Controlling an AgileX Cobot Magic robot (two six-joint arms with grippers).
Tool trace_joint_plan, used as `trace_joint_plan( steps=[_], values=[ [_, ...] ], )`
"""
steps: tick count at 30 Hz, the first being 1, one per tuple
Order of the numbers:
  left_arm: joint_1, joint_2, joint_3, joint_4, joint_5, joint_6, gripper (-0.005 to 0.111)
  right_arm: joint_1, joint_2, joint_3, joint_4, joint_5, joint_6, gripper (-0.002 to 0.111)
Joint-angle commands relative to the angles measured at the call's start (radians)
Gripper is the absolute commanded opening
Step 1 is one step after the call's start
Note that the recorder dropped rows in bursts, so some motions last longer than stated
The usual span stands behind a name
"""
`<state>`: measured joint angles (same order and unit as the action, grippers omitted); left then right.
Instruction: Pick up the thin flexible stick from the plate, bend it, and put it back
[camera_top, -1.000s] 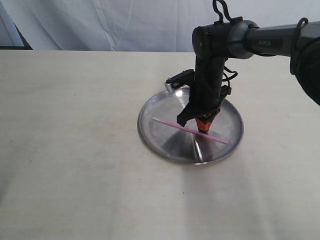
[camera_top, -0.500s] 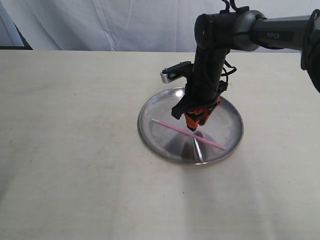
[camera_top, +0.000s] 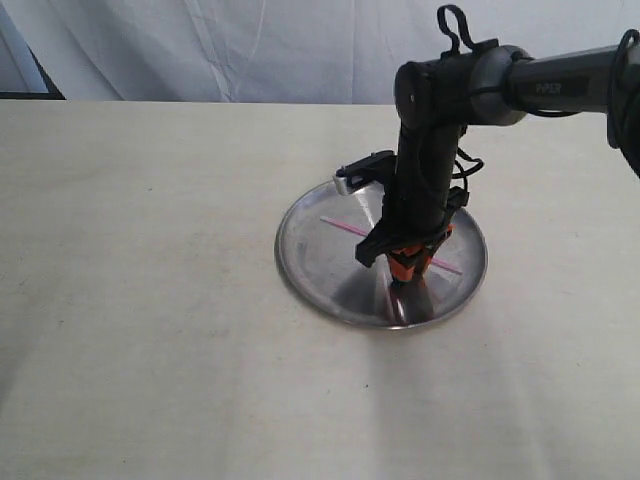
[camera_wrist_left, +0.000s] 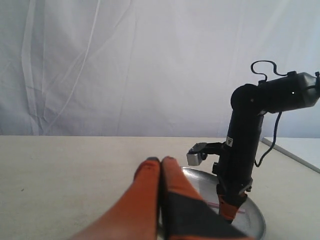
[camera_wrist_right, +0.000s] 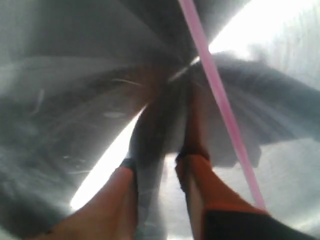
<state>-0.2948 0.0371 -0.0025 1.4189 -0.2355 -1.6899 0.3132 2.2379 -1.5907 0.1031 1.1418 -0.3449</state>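
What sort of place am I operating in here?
Most likely a robot test bench, not a home or kitchen: a bare beige table, a white cloth backdrop hung behind it, and only a metal plate with a thin pink stick laid out.

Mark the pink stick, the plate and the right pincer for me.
pink stick (camera_top: 345, 227), exterior view, bare left stretch.
plate (camera_top: 310, 270), exterior view, bare left floor.
right pincer (camera_top: 403, 280), exterior view, between its tips.

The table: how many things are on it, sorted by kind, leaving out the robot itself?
Round shiny silver metal plate: 1
Thin straight pink stick: 1
Total: 2
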Motion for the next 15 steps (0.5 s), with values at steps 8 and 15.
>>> trace_joint_plan(
  steps=[8,15],
  values=[
    [-0.005,-0.001,0.002,0.003,-0.006,0.000,0.000,-0.004,-0.091,0.103,-0.025,-0.175,-0.024,0.019],
    [-0.005,-0.001,0.002,0.003,-0.006,0.000,0.000,-0.004,-0.159,0.103,-0.119,-0.326,-0.021,0.019]
  ],
)
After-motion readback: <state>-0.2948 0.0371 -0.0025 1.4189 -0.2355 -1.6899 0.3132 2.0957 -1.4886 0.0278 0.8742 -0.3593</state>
